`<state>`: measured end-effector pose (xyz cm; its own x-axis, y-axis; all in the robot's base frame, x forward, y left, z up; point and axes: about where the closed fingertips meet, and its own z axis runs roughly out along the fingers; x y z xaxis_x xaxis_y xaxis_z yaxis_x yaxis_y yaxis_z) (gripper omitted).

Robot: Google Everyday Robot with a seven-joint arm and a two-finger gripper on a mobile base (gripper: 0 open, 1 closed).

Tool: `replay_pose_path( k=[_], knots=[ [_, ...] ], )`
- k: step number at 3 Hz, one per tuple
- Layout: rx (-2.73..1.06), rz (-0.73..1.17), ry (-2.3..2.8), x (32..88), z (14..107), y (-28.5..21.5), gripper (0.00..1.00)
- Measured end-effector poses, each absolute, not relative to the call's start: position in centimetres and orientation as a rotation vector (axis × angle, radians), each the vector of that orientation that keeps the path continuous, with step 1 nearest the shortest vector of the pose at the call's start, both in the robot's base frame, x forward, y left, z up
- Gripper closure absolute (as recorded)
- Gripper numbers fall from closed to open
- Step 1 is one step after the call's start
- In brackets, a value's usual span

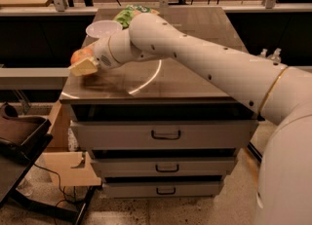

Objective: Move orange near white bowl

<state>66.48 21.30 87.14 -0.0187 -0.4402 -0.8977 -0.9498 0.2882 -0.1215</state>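
Observation:
The orange (79, 55) shows as a bright orange round patch held in my gripper (83, 63), which is shut on it over the left edge of the cabinet top. A tan finger (86, 67) covers its lower part. The white bowl (102, 28) stands on the cabinet top at the back left, a little behind and to the right of the gripper and apart from the orange. My white arm reaches in from the right across the top.
A green snack bag (128, 14) lies behind the arm, right of the bowl. The brown cabinet top (195, 80) sits over three drawers (165, 135). A cardboard box (66, 163) and a dark tray (19, 131) stand at the lower left.

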Motion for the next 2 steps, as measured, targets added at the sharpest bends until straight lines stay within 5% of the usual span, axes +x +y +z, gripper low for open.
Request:
replay_pose_path(
  k=[1, 2],
  knots=[
    [-1.332, 0.663, 1.593, 66.92, 86.30, 22.73, 1.00],
    [-1.332, 0.668, 1.594, 66.80, 86.30, 22.80, 0.82]
  ],
)
